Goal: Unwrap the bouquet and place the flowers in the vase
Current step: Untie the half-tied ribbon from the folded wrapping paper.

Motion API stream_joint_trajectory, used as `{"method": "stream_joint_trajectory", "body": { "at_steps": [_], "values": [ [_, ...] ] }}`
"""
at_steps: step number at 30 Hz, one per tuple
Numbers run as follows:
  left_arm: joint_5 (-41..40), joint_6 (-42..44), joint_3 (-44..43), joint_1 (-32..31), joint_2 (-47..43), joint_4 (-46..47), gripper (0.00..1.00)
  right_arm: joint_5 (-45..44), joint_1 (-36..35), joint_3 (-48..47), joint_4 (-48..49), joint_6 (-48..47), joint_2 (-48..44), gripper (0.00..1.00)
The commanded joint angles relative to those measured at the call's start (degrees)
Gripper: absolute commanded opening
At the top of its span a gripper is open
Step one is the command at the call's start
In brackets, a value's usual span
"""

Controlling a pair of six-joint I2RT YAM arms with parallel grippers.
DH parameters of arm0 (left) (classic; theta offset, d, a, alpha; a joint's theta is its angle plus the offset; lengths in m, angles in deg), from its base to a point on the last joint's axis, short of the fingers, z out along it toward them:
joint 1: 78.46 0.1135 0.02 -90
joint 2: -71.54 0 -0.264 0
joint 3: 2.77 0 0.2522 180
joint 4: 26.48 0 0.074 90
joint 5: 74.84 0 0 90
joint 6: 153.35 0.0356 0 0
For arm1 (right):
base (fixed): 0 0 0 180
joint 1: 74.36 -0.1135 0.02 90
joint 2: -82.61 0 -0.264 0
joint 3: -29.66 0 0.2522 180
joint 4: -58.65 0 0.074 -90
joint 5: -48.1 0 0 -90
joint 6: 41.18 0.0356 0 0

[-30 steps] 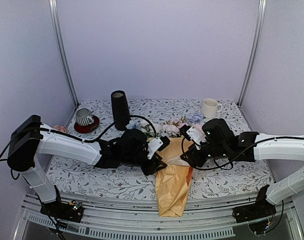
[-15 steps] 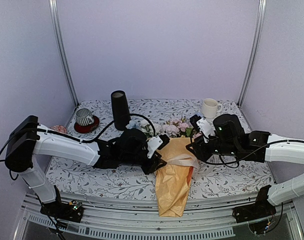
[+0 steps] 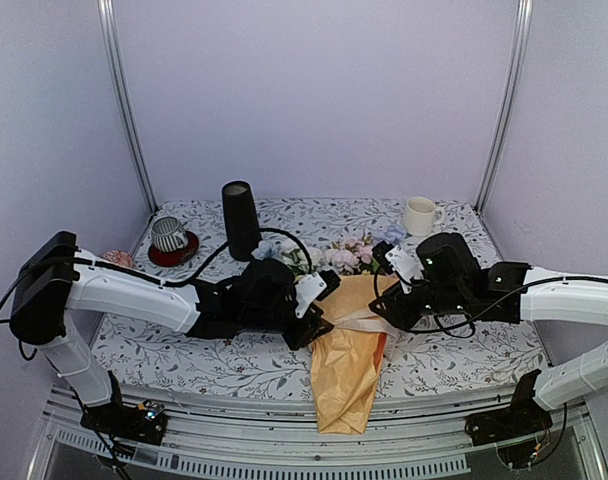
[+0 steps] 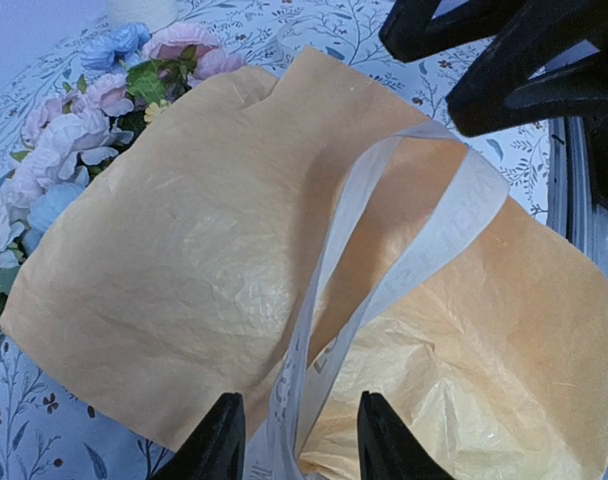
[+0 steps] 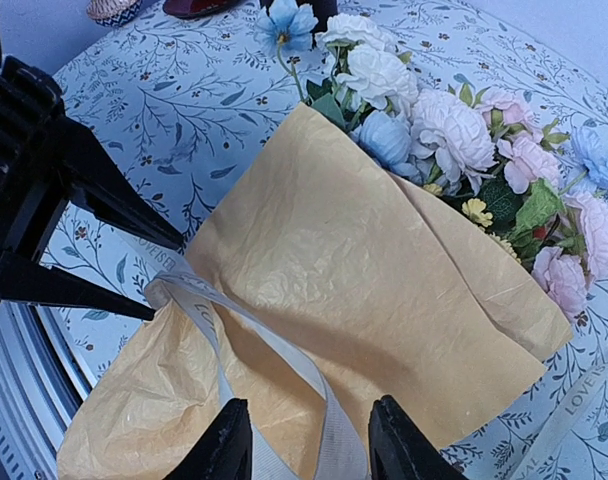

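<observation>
The bouquet [image 3: 346,380], a tan paper cone with an orange inner sheet, lies between the arms with its narrow end over the table's front edge. The flowers [image 3: 352,250] spill from its far end, also seen in the right wrist view [image 5: 454,130]. A cream ribbon [image 4: 424,250] loop is lifted off the paper and reaches loosely from my left gripper toward my right one. My left gripper [image 4: 302,445] straddles the ribbon with its fingers apart, and my right gripper [image 5: 309,445] is open by the ribbon [image 5: 284,345] loop. The black vase [image 3: 241,218] stands upright behind the left arm.
A white mug [image 3: 419,215] stands at the back right. At the back left a striped cup [image 3: 169,234] sits on a red saucer, with a small pink thing [image 3: 119,258] beside it. The table's front edge [image 3: 234,392] runs well in front of both grippers.
My right arm swung back and to the right, then came in a little toward the ribbon, and its jaws narrowed. The ribbon still shows loose. The left arm barely moved.
</observation>
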Motion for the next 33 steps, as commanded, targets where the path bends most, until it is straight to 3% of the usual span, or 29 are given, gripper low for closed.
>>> {"method": "stream_joint_trajectory", "body": {
  "at_steps": [1,14,16,19,20,33],
  "values": [
    [-0.8,0.9,-1.1,-0.7,-1.7,0.3,0.4,1.6,0.2,0.1,-1.0,0.0,1.9,0.43],
    [-1.5,0.9,-0.7,-0.9,-1.8,0.1,0.4,-1.8,0.3,-0.8,-4.7,0.5,5.3,0.38],
    [-1.6,0.9,-0.7,-0.8,-2.0,0.1,0.4,-0.9,0.3,-0.9,-4.6,0.3,6.0,0.29],
    [-1.6,0.9,-0.9,-0.9,-2.2,0.2,0.4,0.1,0.3,-2.0,-3.8,-0.4,6.6,0.06],
    [-1.6,0.9,-1.1,-0.9,-2.3,0.2,0.4,0.2,0.2,-2.8,-3.4,-0.4,6.7,0.04],
    [-2.8,0.0,-7.5,-0.6,-0.2,-0.1,0.51,9.0,0.2,-14.5,0.7,-6.0,12.1,0.03]
  ]
}}
